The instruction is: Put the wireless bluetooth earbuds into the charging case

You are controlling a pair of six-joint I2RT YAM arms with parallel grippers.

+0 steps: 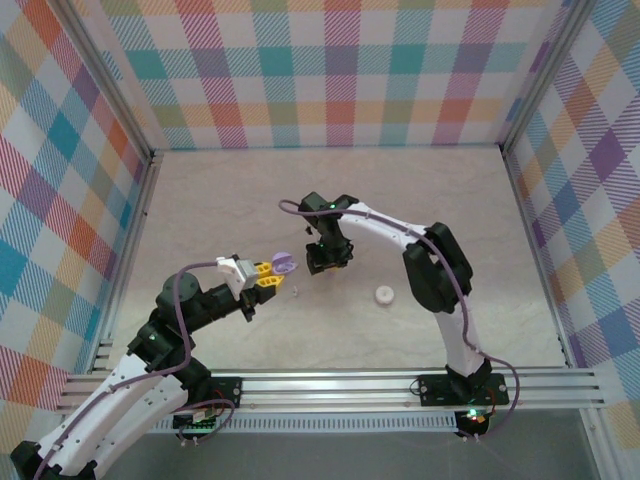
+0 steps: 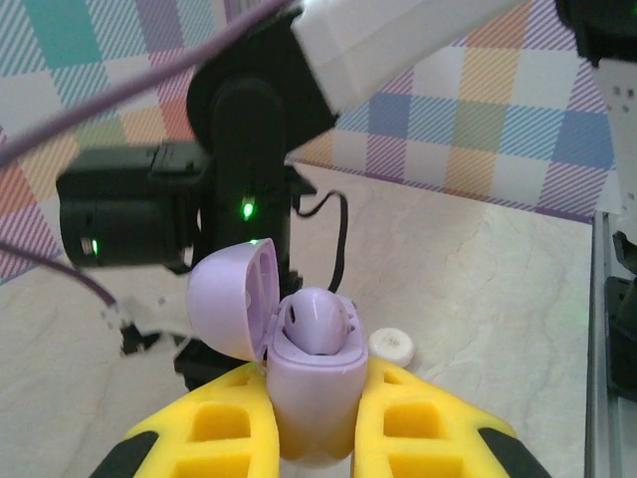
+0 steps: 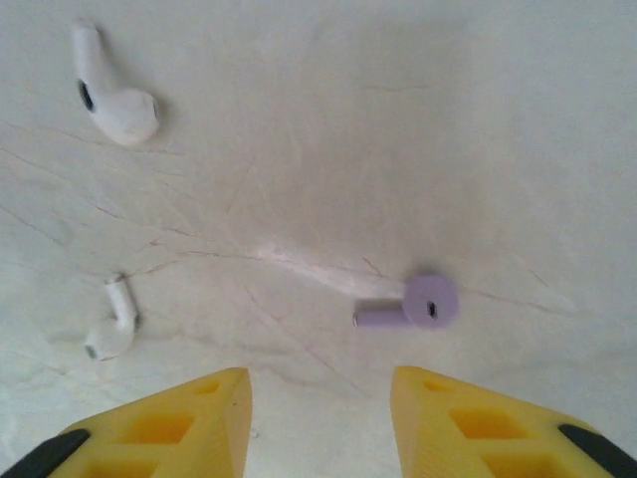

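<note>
left claw (image 2: 318,438) clamps charging case (image 2: 317,383), lid (image 2: 224,299) open to receive | right claw (image 3: 318,418) spread, empty, above purple earbud (image 3: 418,304), poised to pick

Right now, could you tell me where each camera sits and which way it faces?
Top external: above and behind the arm bases, looking down on the table; both arms show, left gripper clamping the open purple charging case.
Left wrist: on the left arm, looking forward over its yellow fingers and the case toward the right arm.
Right wrist: looking straight down past the open right gripper at an upper white earbud, a lower white earbud and a purple earbud.
Shared: top external and left wrist both show the case and white disc.
</note>
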